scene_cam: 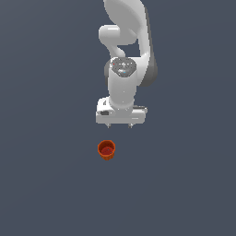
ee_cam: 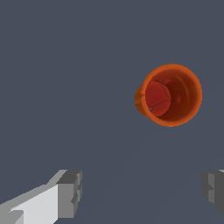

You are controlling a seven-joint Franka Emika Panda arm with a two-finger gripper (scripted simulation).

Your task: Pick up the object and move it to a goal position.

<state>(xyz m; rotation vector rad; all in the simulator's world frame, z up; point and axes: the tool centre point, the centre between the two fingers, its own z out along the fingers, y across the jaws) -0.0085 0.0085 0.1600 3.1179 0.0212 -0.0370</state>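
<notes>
Slate-grey flat ground fills both views, plain and unmarked, with no walls, edges or furniture to be seen around it

White and glossy, the Panda arm comes down from the upper edge of the exterior view, its rounded links folding into a wrist that points straight down. At its end sits the claw, a broad white block with two short dark fingertips showing under it. Those tips stand wide apart, so the claw is spread open and holds nothing. In the wrist view the grey pads sit far from each other at opposite sides of the picture, with bare ground between them

Smallest of all is the cup, orange-red with a darker red inside. It stands upright on the ground with its mouth facing up. A flared lip runs round the rim and the body tapers down to a narrower base. In the wrist view the cup shows its round open mouth and a shaded inner wall. It lies below the claw and apart from it, not touching either finger. It is slightly off the claw's midline, toward the exterior view's left. The cup is clearly narrower than the claw's white block
</notes>
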